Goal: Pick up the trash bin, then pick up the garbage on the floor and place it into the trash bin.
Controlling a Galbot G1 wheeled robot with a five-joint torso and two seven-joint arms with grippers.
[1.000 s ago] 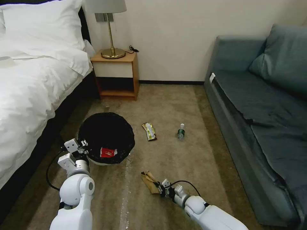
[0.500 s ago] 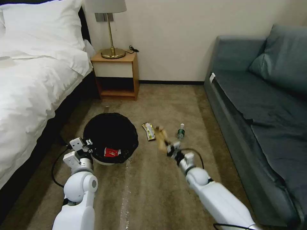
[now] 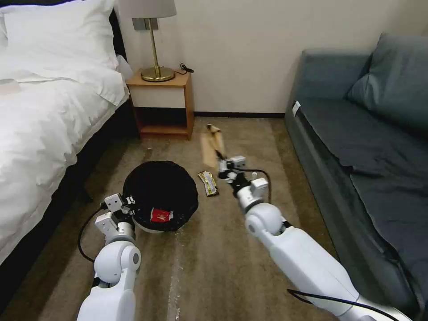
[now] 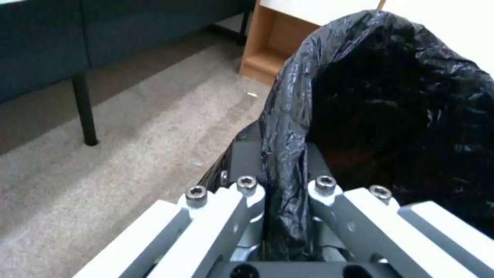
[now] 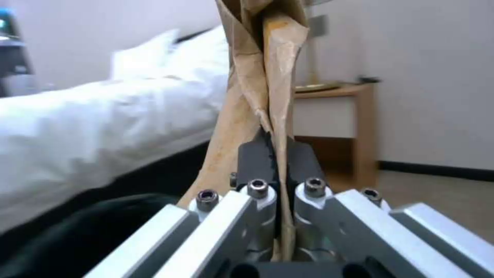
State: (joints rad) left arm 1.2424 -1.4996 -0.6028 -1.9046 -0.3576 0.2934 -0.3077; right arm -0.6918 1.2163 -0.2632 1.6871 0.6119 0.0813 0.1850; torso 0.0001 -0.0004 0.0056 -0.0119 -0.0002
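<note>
Jaws of the right gripper (image 3: 221,161) pinch the crumpled brown paper bag (image 3: 212,142), its long axis upright, raised beyond and right of the trash bin (image 3: 160,196) in the head view; the snack wrapper (image 3: 208,183) lies between. Left wrist view: left gripper (image 4: 280,193) jaws clamp the bin's black liner (image 4: 391,96) at the rim. Right wrist view: the arm reaches forward, bag above the jaws.

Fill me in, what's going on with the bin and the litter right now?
The left gripper is shut on the liner rim of the trash bin, which has a red carton inside. The right gripper pinches the brown paper bag, held up in the air to the right of the bin, not over its opening. The yellow-green snack wrapper lies on the carpet beside the bin.
</note>
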